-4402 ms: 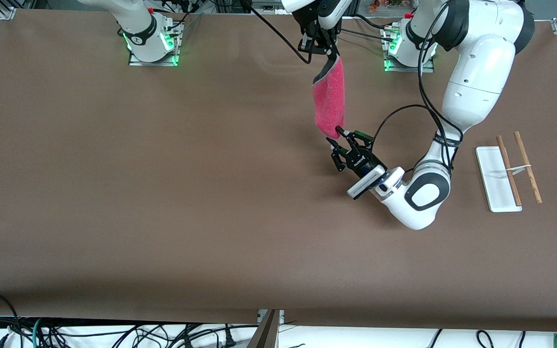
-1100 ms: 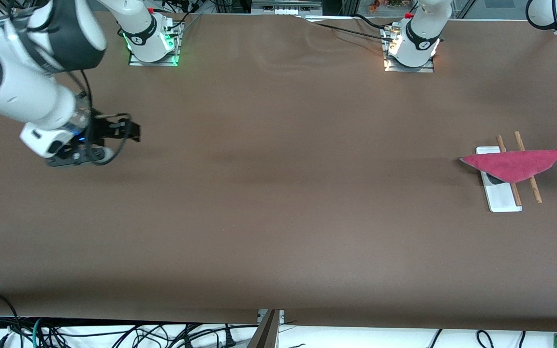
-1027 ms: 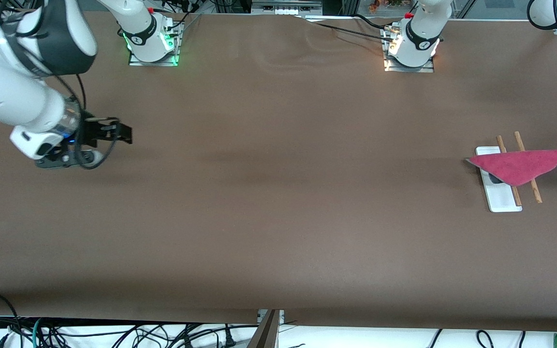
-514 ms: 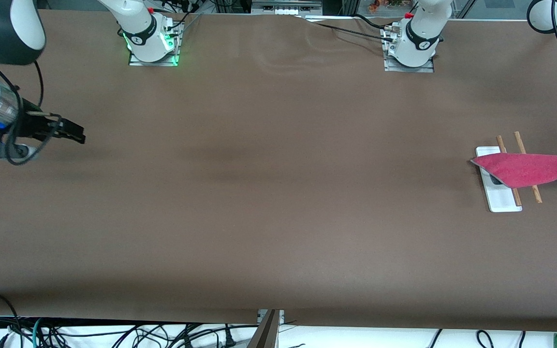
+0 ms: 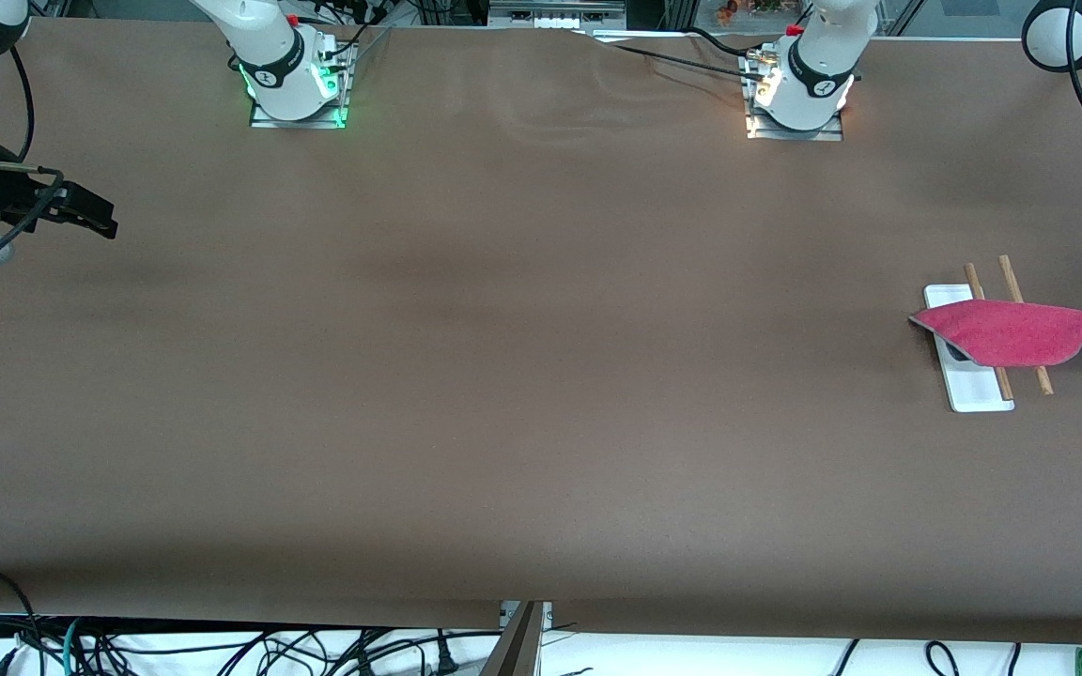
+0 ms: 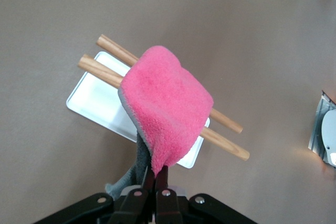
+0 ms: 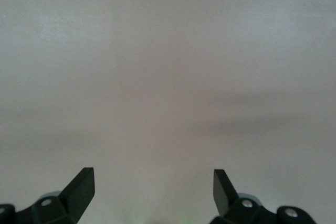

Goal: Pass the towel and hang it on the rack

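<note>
You have the brown counter (image 5: 503, 376) running wide under both arms. At the left arm's end of it stands the rack (image 5: 968, 387), white base flat on the counter, its two brown rods (image 6: 226, 121) side by side above the base. The towel (image 5: 1006, 331) lies draped across both rods, pink face up, grey back showing along the edge that hangs toward the base. One corner of it stretches off the rods toward the counter's edge, and your left gripper (image 6: 155, 182) is clamped on that corner, fingers pressed together with the cloth between them. Your right gripper (image 5: 90, 214) hangs over the counter at the right arm's end, well apart from rack and towel, its fingers (image 7: 79, 188) spread wide with only bare counter between them.
</note>
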You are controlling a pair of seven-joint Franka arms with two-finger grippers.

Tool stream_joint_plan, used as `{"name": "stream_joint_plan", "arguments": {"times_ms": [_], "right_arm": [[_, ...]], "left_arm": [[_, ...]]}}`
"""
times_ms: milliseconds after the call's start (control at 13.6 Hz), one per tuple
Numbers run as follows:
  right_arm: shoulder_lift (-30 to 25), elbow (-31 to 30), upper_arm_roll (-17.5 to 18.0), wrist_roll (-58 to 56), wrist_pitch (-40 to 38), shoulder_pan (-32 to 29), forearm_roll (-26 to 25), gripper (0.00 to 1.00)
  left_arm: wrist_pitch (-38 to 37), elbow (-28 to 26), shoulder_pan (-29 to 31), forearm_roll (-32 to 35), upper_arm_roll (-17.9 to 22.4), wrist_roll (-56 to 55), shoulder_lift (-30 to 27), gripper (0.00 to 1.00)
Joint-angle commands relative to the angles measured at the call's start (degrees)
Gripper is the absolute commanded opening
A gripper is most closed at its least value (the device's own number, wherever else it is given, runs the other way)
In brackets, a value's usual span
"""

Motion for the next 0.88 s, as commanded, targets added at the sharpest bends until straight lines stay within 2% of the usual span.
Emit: {"name": "stream_joint_plan", "arguments": {"times_ms": [0,73,147,220,514,734,807], "right_arm": [[-0.3,0.2,0.3,0.0,3.3,-0.6,0.2,1.0],[-0.2,0.2,0.3,0.0,4.3,-0.6,0.9,1.0],[-0.2,0.2,0.3,-0.2,4.6,-0.7,1.9,1.0],[-0.2,0.2,0.1,-0.2,4.2,-0.6,2.0,1.0],[-0.1,0.2,-0.4,-0.2,3.8,-0.5,2.1,1.0],[0.2,0.1,-0.9,-0.2,3.8,-0.5,3.0,1.0],[0.3,0.1,-1.1,-0.3,3.8,-0.4,3.0,1.0]], "left_arm": [[3.3,-0.8,1.2,1.5,-0.1,4.8,0.8,0.0],[5.6,-1.6,1.2,1.6,-0.1,7.4,0.9,0.0],[6.6,-2.5,1.2,1.5,-0.1,7.5,0.9,0.29],[6.7,-2.6,1.2,1.4,-0.1,7.4,0.8,0.99],[6.7,-2.0,0.6,1.5,0.0,5.7,0.1,1.0],[6.3,-1.8,-0.2,1.5,-0.4,-1.3,-1.3,1.0],[6.2,-2.0,-1.8,2.1,-0.5,-2.7,-3.3,1.0]]}}
